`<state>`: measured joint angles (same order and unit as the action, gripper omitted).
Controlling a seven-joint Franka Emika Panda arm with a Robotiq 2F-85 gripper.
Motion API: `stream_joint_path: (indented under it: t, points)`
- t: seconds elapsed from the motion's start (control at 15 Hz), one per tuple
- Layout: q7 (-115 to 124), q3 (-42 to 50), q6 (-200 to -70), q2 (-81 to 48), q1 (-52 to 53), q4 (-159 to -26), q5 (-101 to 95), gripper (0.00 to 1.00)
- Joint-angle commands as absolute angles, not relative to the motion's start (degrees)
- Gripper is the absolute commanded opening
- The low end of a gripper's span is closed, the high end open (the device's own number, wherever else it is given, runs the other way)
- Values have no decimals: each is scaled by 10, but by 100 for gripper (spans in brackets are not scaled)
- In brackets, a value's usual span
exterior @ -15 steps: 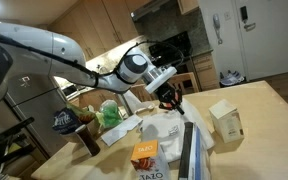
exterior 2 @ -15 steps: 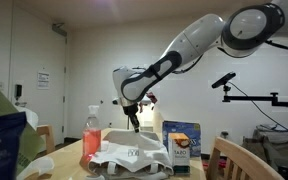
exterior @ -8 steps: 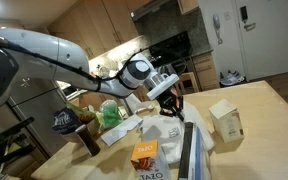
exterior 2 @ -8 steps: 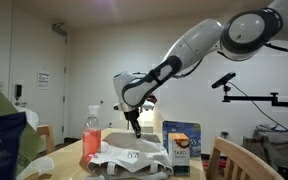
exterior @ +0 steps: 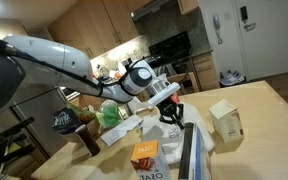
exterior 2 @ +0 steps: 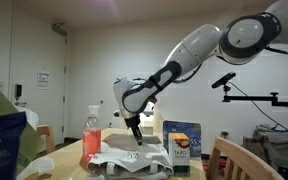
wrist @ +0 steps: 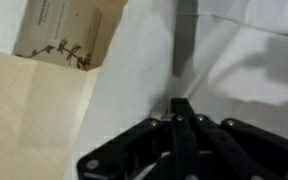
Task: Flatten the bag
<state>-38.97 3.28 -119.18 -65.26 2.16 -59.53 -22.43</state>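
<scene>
A crumpled white cloth bag (exterior: 164, 132) lies on the wooden table (exterior: 264, 110); it also shows in the other exterior view (exterior 2: 134, 153) and fills most of the wrist view (wrist: 234, 60). My gripper (exterior: 172, 116) is shut, fingers pressed together, and points down at the bag's top. In an exterior view my gripper (exterior 2: 136, 139) is just above or touching the bag. In the wrist view my gripper (wrist: 180, 102) has its closed tip against the white cloth.
An orange carton (exterior: 144, 154), a small beige box (exterior: 225, 120), a green bag (exterior: 110, 113), a dark cup (exterior: 88, 138) and a blue-striped flat item (exterior: 190, 152) lie around the bag. A red bottle (exterior 2: 92, 130) and a printed box (exterior 2: 182, 145) stand near it.
My gripper has moved down and slightly forward toward the bag, from well above it to its top surface. It stays shut.
</scene>
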Motion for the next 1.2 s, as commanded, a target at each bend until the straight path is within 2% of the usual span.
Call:
stream_joint_path:
  t: [0.0, 0.67, 1.13]
  points:
    - [-392, 23, -1178, -668, 15, -590, -212, 0]
    - [-398, 14, -1169, -690, 12, -574, -201, 0]
    - [-381, 42, -1197, -606, 30, -596, -237, 0]
